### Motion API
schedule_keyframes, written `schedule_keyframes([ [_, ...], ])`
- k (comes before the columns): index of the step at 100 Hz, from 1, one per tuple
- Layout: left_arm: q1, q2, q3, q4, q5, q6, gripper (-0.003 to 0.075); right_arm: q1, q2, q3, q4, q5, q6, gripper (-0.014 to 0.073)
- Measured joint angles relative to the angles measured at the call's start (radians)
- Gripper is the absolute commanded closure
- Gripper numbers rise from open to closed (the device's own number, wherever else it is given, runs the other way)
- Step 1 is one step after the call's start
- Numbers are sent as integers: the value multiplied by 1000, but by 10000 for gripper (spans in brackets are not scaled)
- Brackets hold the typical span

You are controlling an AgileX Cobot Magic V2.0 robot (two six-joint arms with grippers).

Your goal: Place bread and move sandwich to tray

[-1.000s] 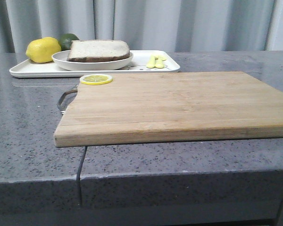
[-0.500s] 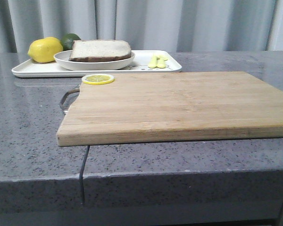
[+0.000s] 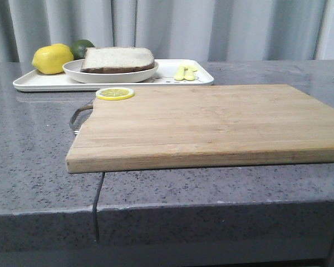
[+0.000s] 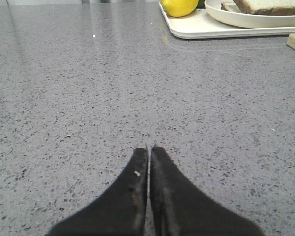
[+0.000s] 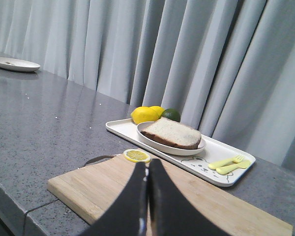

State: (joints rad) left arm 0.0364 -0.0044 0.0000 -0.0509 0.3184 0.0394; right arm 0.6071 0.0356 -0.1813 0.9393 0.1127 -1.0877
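Note:
The sandwich (image 3: 118, 57) shows as a pale slice of bread with a brown crust on a round white plate (image 3: 108, 74). The plate stands on the white tray (image 3: 39, 82) at the back left. No egg shows. The sandwich also appears in the right wrist view (image 5: 172, 132) and at the edge of the left wrist view (image 4: 270, 6). My left gripper (image 4: 150, 147) is shut and empty over bare countertop, well short of the tray (image 4: 201, 30). My right gripper (image 5: 147, 162) is shut and empty above the wooden cutting board (image 5: 88, 184). Neither gripper shows in the front view. No separate slice of bread is in view.
On the tray are a lemon (image 3: 52, 58), a lime (image 3: 82, 47) and a yellow fork and spoon (image 3: 185, 72). A lemon slice (image 3: 115, 93) lies on the far left corner of the cutting board (image 3: 211, 122). Another white plate (image 5: 15, 64) sits far off on the counter.
The whole front view shifts a few pixels to the right. Nothing on the counter has moved relative to anything else.

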Motion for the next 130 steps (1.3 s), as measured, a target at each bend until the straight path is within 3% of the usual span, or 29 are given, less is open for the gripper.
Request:
schedule_keyframes([
  [26, 0, 0, 0, 0, 0, 0, 740, 0, 0, 0, -5, 0, 0, 655],
  [41, 0, 0, 0, 0, 0, 0, 740, -25, 2, 28, -113, -47, 83, 655],
  [52, 0, 0, 0, 0, 0, 0, 740, -87, 19, 63, -292, -88, 349, 655],
  [74, 0, 0, 0, 0, 0, 0, 740, -249, 33, 181, -785, -221, 986, 655],
  [88, 0, 0, 0, 0, 0, 0, 740, -376, 33, 206, -983, -251, 1221, 655],
  [107, 0, 0, 0, 0, 0, 0, 740, -494, 31, 208, -1078, -188, 1294, 655],
  [130, 0, 0, 0, 0, 0, 0, 740, -528, -25, 208, -1086, 36, 1298, 655],
])
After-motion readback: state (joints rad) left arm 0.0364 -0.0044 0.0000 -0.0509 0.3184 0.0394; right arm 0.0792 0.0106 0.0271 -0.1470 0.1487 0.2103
